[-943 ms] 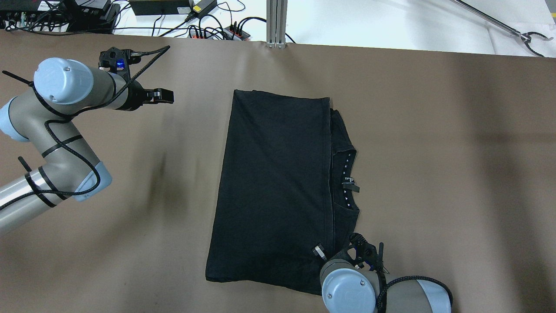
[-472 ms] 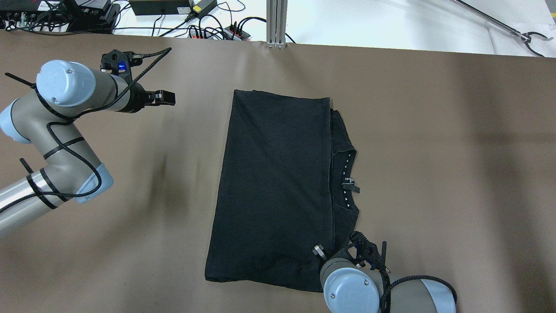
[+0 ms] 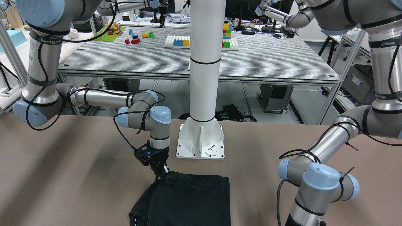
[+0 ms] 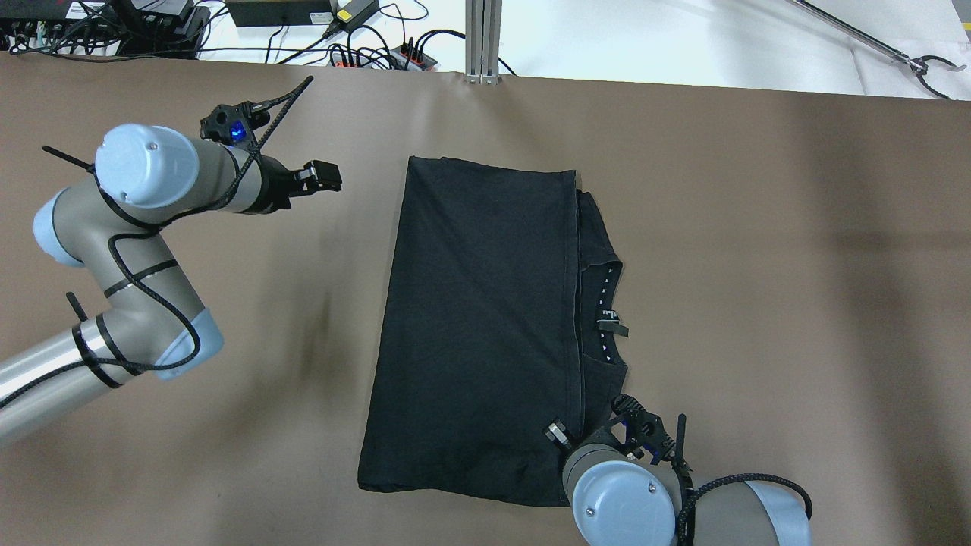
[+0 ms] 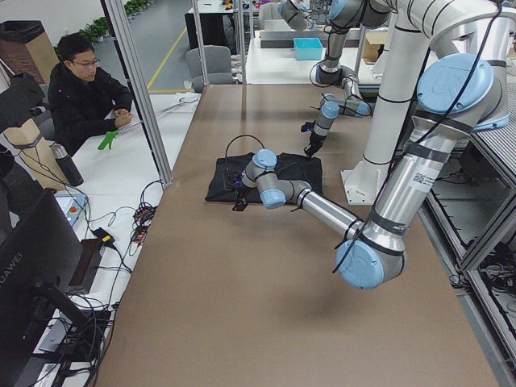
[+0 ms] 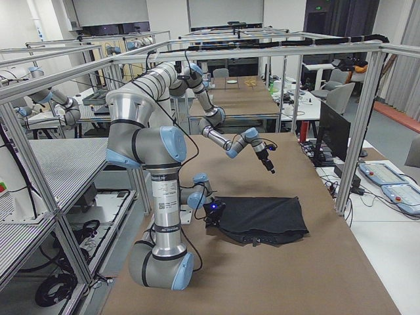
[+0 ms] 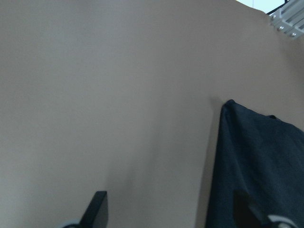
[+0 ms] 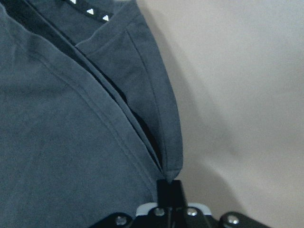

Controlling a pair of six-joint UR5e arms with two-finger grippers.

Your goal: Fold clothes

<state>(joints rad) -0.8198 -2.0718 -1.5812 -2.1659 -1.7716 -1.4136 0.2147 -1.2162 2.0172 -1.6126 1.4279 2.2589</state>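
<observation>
The black cloth (image 4: 478, 326) lies folded in a long rectangle in the middle of the brown table, with a collar and label showing along its right edge. It also shows in the front view (image 3: 191, 201) and the left wrist view (image 7: 261, 161). My left gripper (image 4: 328, 176) is open and empty above bare table, a short way left of the cloth's far left corner. My right gripper (image 3: 163, 172) points down at the cloth's near right corner. In the right wrist view its jaws (image 8: 168, 187) are shut on that corner of the cloth (image 8: 57, 118).
A white post on a base plate (image 3: 201, 144) stands at the robot's side of the table. Cables and power strips (image 4: 364, 53) and an aluminium post (image 4: 483, 38) lie beyond the far edge. A seated person (image 5: 81, 97) is across the table.
My left arm has moved right, bringing the open gripper closer to the cloth's far left corner. The right gripper stays at the near right corner, barely shifted.
</observation>
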